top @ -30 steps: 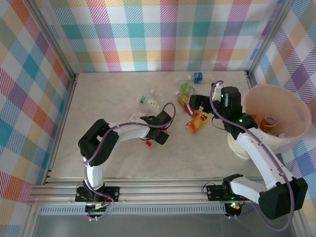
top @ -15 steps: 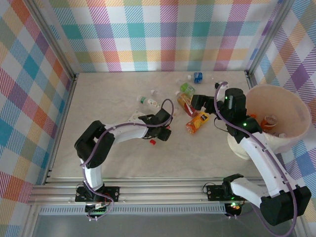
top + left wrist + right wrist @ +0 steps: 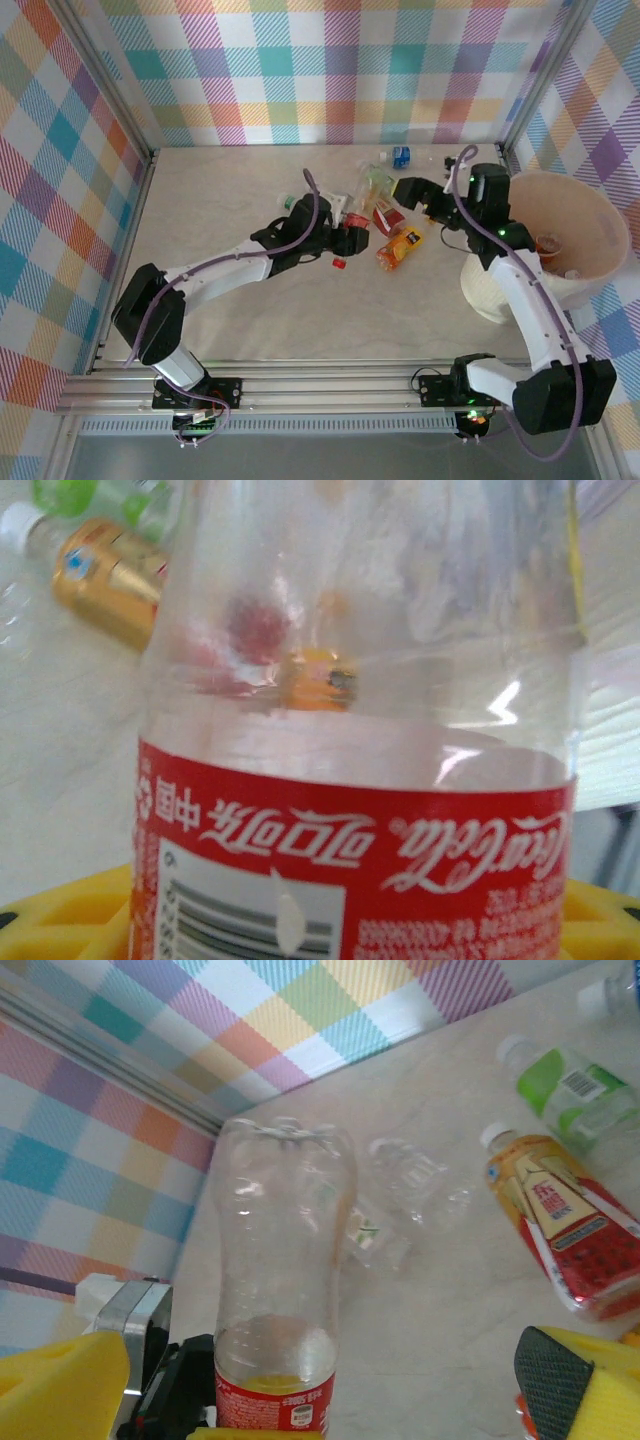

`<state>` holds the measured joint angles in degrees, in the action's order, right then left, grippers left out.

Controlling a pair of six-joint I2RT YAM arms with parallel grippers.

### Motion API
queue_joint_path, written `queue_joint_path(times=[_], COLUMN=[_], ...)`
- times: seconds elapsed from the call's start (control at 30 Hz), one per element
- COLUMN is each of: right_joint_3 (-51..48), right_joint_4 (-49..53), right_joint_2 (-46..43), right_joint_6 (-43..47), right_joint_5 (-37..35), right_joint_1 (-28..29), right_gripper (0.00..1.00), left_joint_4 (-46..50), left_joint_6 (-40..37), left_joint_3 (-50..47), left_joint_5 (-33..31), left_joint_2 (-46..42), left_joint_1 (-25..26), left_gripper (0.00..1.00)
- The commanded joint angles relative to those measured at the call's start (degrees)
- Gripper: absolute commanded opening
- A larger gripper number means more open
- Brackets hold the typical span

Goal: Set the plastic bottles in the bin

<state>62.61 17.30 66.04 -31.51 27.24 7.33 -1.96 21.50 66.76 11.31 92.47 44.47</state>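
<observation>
My left gripper is shut on a clear red-labelled cola bottle, held off the table with its red cap pointing down. The label fills the left wrist view, where this bottle sits between the yellow fingers. In the right wrist view the same bottle stands just ahead of my open right gripper. From above, the right gripper hovers right of the bottle's base. The cream bin stands at the right with bottles inside.
Loose bottles lie behind and beside the grippers: an orange one, a red-and-gold one, a green-labelled one, a blue-labelled one, a crushed clear one and a green-capped one. Checked walls enclose the table.
The left arm lifted the cola bottle off the table and carried it up and to the right. The right gripper turned a little, now facing the bottle.
</observation>
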Motion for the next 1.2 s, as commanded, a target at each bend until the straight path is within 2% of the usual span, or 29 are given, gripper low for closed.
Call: queue_joint_path(times=[0.0,0.13,0.27,0.43,0.6,0.77,1.0,1.17], right_joint_3=[3.42,5.53,4.58,7.93,10.04,12.24,14.37,13.69], right_joint_4=[-5.46,-6.78,-13.31,-12.08,-17.98,-19.06,-16.29,-14.73], right_joint_2=[2.21,3.48,3.39,5.47,7.51,8.99,10.59,9.62], right_joint_6=[-5.12,-4.18,-4.7,-3.67,-4.4,-3.91,-2.29,-0.25], right_joint_5=[15.01,15.64,17.73,16.34,23.68,22.47,24.85,25.49], right_joint_1=[-2.06,-2.06,-2.06,-2.07,-1.64,-0.74,-0.66,-0.65], right_gripper=[1.0,1.0,1.0,1.0,1.0,0.99,0.85,0.68], left_joint_4=[-11.41,-17.56,-25.04,-35.95,-37.48,-37.71,-38.14,-37.97], left_joint_6=[6.03,9.03,13.52,18.88,18.94,18.07,17.98,17.91], left_joint_3=[-0.89,0.32,1.53,2.31,4.7,5.5,4.91,4.76], left_joint_5=[11.03,18.48,23.98,28.76,30.09,29.09,28.67,27.89], left_joint_2=[-1.99,-1.72,-0.19,2.34,3.89,4.66,4.68,4.56], left_joint_1=[-1.59,-1.75,-1.77,-1.27,0.23,1.11,1.19,1.18], left_gripper=[0.47,0.46,0.46,0.45,0.45,0.45,0.45,0.45])
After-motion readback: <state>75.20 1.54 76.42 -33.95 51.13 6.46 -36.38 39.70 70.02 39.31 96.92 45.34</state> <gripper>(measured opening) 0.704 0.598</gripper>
